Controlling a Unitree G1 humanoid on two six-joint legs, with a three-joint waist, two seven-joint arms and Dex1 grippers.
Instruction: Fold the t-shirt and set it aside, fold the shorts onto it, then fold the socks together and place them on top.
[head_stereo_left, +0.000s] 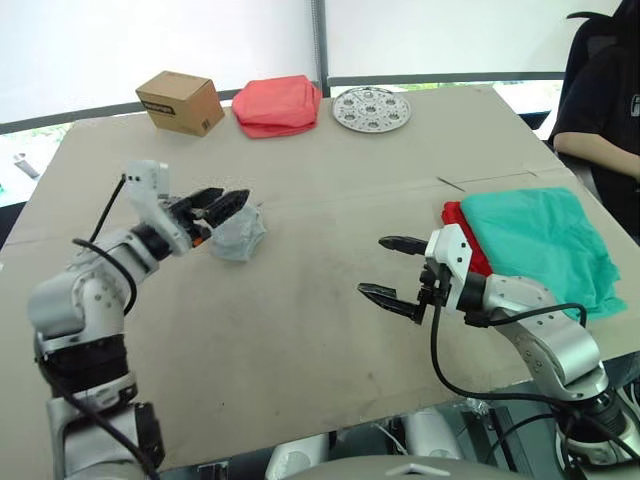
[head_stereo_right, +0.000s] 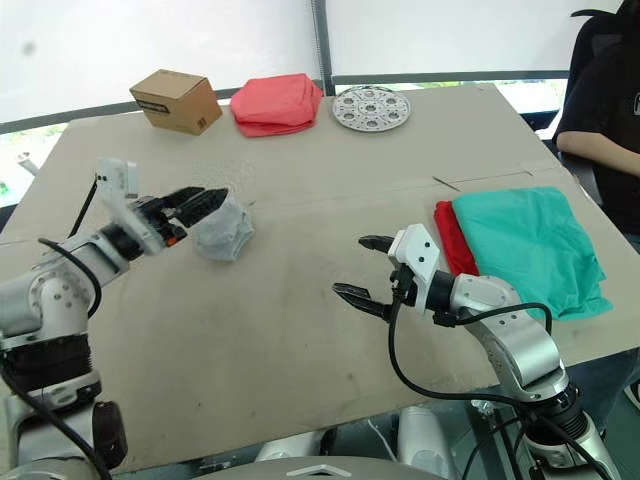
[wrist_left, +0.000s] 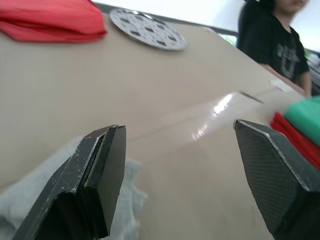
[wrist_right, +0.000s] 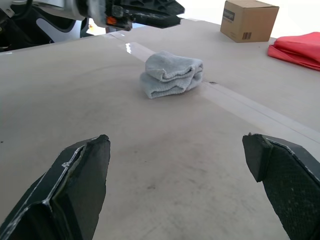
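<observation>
The grey socks (head_stereo_left: 240, 236) lie folded together in a small bundle on the left of the table. My left gripper (head_stereo_left: 234, 200) hovers open just above and to the left of the bundle, apart from it; the right wrist view shows the socks (wrist_right: 172, 75) lying free. The teal shorts (head_stereo_left: 540, 245) rest folded on the red t-shirt (head_stereo_left: 460, 232), whose edge shows on the stack's left side, at the table's right. My right gripper (head_stereo_left: 392, 268) stands open and empty just left of that stack, pointing toward the socks.
At the far edge of the table stand a cardboard box (head_stereo_left: 180, 102), a folded salmon-pink cloth (head_stereo_left: 277, 104) and a round patterned plate (head_stereo_left: 371, 108). A person in black (head_stereo_left: 605, 100) sits at the far right corner.
</observation>
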